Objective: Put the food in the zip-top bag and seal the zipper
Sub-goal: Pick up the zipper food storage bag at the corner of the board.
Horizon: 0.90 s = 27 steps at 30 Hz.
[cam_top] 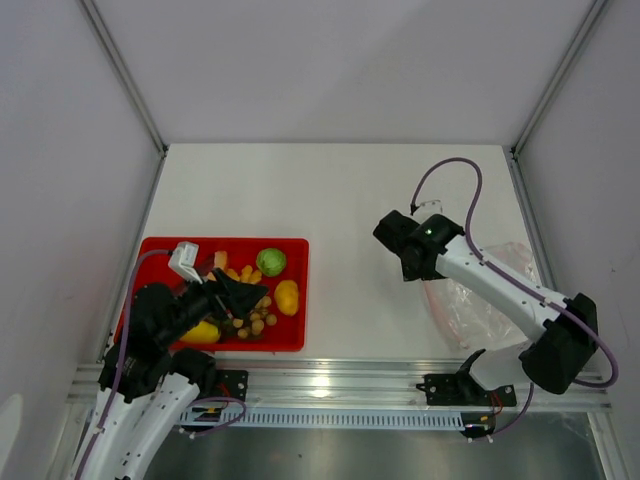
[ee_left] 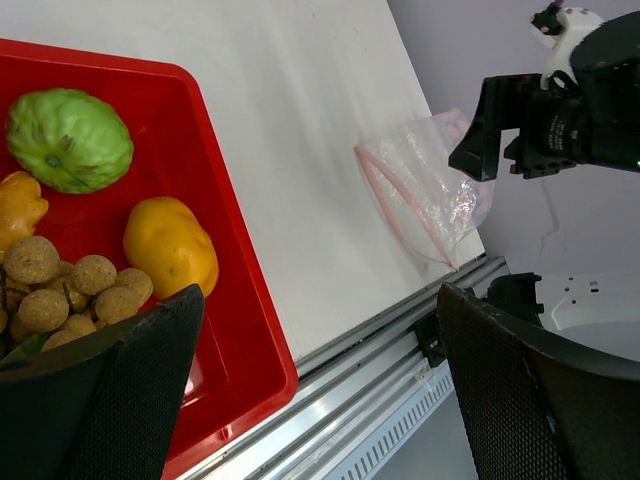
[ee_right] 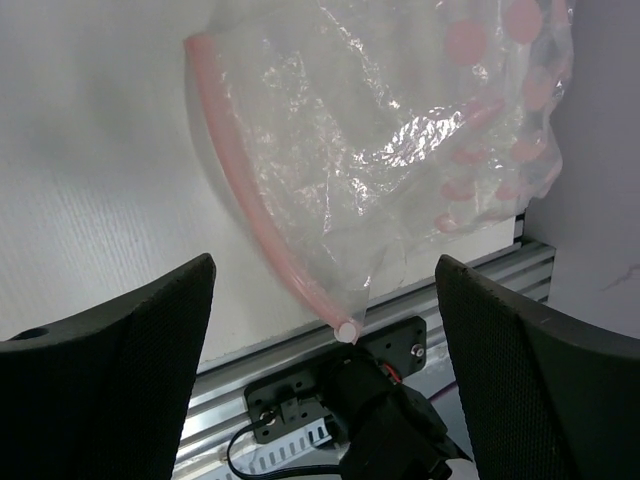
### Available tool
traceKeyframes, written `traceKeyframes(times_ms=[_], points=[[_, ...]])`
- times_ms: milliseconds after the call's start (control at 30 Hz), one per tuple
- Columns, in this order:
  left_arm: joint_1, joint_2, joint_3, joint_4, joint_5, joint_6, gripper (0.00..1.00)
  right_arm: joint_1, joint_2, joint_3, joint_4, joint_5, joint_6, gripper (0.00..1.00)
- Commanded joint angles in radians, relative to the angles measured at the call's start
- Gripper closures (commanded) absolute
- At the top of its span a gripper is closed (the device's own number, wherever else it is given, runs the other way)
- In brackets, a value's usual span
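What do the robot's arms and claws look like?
The left arm and right arm have white tubular links between chunky black joints, each trailed by a thin purple cable. The left gripper and right gripper each have two broad black textured fingers.

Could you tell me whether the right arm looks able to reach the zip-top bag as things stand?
Probably yes: the open right gripper faces the zip-top bag, which lies uncovered on the table, with nothing between them.
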Motion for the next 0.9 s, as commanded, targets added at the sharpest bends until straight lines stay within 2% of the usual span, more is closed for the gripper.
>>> traceKeyframes(times_ms=[0,467,600,867], points=[[-0.003,0.001,0.033,-0.002,0.015,0.018,0.01,0.003,0.074,0.022,-0.022,0.033,-0.001,0.09],[-0.003,-0.007,0.041,-0.007,0.035,0.016,0.0,0.017,0.498,0.033,0.005,0.133,-0.061,0.13],[-0.003,-0.01,0.035,-0.008,0.03,0.021,0.01,0.011,0.564,0.028,0.002,0.176,-0.046,0.14],[-0.003,0.007,0.022,0.01,0.047,0.019,0.0,-0.048,0.642,0.006,0.01,0.253,-0.021,0.21]])
